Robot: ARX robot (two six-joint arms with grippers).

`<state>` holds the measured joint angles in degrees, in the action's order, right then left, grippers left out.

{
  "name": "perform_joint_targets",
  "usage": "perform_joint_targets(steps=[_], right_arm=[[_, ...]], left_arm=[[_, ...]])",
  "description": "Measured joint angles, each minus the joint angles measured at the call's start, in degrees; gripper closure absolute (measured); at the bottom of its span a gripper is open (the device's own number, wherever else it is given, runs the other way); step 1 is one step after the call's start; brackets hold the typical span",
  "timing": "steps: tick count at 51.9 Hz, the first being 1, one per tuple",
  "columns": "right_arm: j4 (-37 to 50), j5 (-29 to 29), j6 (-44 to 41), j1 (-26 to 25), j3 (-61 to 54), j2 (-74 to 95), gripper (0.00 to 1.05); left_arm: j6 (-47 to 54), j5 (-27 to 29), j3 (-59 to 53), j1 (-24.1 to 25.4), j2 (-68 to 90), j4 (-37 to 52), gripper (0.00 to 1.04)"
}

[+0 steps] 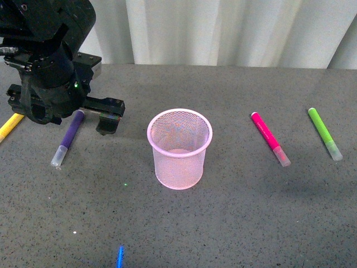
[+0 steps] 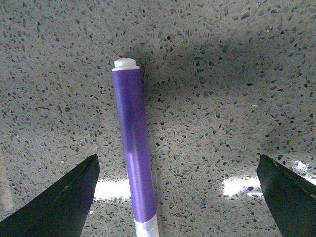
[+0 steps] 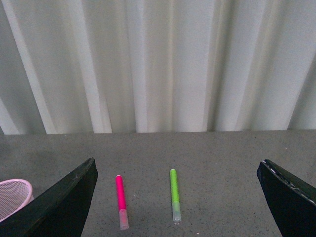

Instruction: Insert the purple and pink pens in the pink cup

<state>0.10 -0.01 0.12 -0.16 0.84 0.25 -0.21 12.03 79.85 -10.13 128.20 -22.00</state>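
The pink mesh cup (image 1: 178, 167) stood upright, in the middle of the table. The purple pen (image 1: 70, 137) lay left of the cup and the pink pen (image 1: 269, 138) right of it. Over the purple pen's far end hung the left gripper (image 2: 177, 197), its fingers (image 2: 64, 202) spread wide with the pen untouched between them. The right gripper (image 3: 176, 212) was also spread, holding nothing.

Left arm (image 1: 50, 61): black, bulky, at far left of front view, bent down low over the surface.
Left gripper (image 2: 177, 205): pointing straight down, jaws spread wide.
Left fingers (image 2: 64, 205): dark tapered tips, one each side of the gap.
Right gripper (image 3: 177, 200): raised, facing level and forward, jaws spread wide.
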Motion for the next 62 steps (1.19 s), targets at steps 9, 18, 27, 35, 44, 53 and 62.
perform_joint_targets(steps=[9,18,27,35,44,53,62], right_arm=[[0.0,-0.02,0.02,0.0,0.0,0.0,0.07],[0.0,-0.02,0.02,0.0,0.0,0.0,0.07],[0.0,-0.02,0.02,0.0,0.0,0.0,0.07],[0.0,-0.02,0.02,0.0,0.0,0.0,0.07],[0.0,-0.02,0.02,0.0,0.0,0.0,0.07],[0.0,-0.02,0.02,0.0,0.0,0.0,0.07],[0.0,-0.02,0.02,0.0,0.0,0.0,0.07]], left_arm=[[0.59,-0.04,0.24,-0.15,1.42,0.39,0.07],[1.46,-0.02,0.63,-0.44,2.1,1.53,0.07],[2.78,0.17,0.87,-0.61,2.84,3.02,0.22],[3.52,-0.2,1.14,-0.72,3.76,4.52,0.47],[4.31,0.42,1.16,-0.7,4.39,6.43,0.74],[4.76,1.29,0.5,-0.35,4.5,8.9,0.92],[5.27,2.08,-1.03,0.28,3.78,12.07,0.93]])
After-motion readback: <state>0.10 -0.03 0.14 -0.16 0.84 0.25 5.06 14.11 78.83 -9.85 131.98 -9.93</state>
